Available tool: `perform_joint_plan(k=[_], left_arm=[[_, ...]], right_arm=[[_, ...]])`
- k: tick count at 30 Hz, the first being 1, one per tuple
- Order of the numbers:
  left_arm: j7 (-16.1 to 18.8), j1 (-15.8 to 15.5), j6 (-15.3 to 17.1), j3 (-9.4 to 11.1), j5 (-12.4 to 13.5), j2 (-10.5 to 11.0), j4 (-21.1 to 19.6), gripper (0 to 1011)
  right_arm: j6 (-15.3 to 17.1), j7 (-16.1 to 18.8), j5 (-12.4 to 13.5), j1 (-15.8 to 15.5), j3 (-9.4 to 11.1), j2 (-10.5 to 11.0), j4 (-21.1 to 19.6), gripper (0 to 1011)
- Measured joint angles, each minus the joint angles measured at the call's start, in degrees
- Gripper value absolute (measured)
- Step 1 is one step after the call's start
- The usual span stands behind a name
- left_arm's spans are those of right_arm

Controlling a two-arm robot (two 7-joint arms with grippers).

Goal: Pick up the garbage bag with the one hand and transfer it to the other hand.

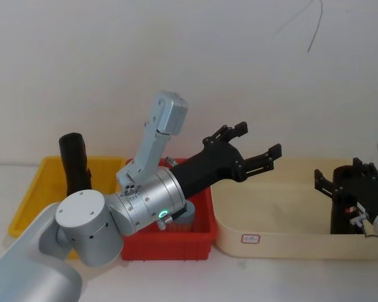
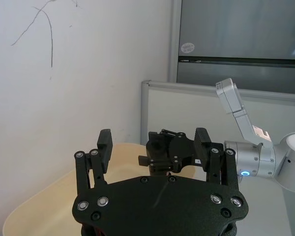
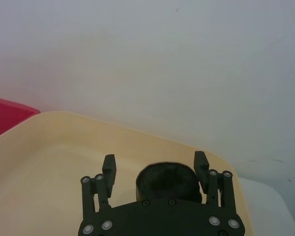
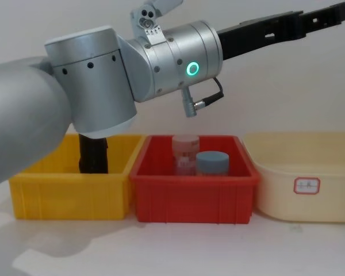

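Observation:
The garbage bag [image 1: 340, 221], a black roll with a red-and-white label, stands upright at the right end of the beige tub [image 1: 290, 242]. My right gripper [image 1: 341, 176] is held level at its upper part, open. In the right wrist view the roll's top [image 3: 167, 179] lies between the spread fingers, with a gap on one side. My left gripper [image 1: 255, 143], on the silver arm with the green ring, hangs open and empty in the air above the red bin and the tub's left end, pointing toward the right gripper [image 2: 171, 150].
A yellow bin [image 1: 44, 182] at the left holds a second black roll [image 1: 72, 160] with no label showing. The red bin [image 4: 195, 195] in the middle holds a pink jar [image 4: 186, 152] and a blue-lidded jar [image 4: 211, 163]. A wall stands close behind.

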Motion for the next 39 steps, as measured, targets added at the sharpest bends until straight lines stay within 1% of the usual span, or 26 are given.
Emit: perform_joint_plan(k=[1, 3, 16, 23, 29, 31, 34, 35, 37, 39], left_arm=[[0.0, 0.0, 0.0, 0.0, 0.0, 0.0, 0.0, 1001], [0.0, 0.0, 0.0, 0.0, 0.0, 0.0, 0.0, 1001], [0.1, 0.1, 0.0, 0.0, 0.0, 0.1, -0.1, 1000], [1.6, 1.1, -0.6, -0.6, 0.2, 1.1, -1.8, 1000], [4.0, 3.1, -1.2, -1.8, 0.7, 3.1, -4.7, 1001], [5.6, 4.4, -1.3, -2.6, 0.9, 4.4, -6.6, 1000], [6.6, 5.4, -1.4, -3.3, 1.0, 5.4, -8.0, 1000], [7.3, 6.3, -1.4, -3.9, 1.1, 6.2, -9.1, 1000], [8.1, 7.1, -1.5, -4.5, 1.1, 6.8, -10.1, 1001], [9.1, 8.4, -1.7, -5.5, 1.1, 7.8, -11.6, 1000]], right_arm=[[0.0, 0.1, -0.1, 0.1, 0.0, 0.0, 0.0, 943], [-0.1, 0.4, -0.2, 0.2, 0.0, 0.0, 0.0, 1001], [-2.6, 2.0, -0.6, 1.6, 0.0, -0.4, -2.6, 1000], [-3.9, 3.1, -0.6, 3.0, -0.9, -0.9, -3.7, 1000], [-4.2, 4.3, -0.6, 3.6, -2.7, -1.5, -4.3, 1000], [-4.2, 4.8, -0.5, 3.6, -3.3, -1.8, -4.4, 1000], [-4.1, 5.4, -0.4, 3.6, -4.5, -2.2, -4.5, 1000], [-4.0, 5.6, -0.4, 3.6, -4.8, -2.3, -4.5, 1000], [-3.9, 6.0, -0.3, 3.5, -5.6, -2.6, -4.6, 1000], [-3.7, 6.4, -0.2, 3.5, -6.4, -2.9, -4.6, 1000]])
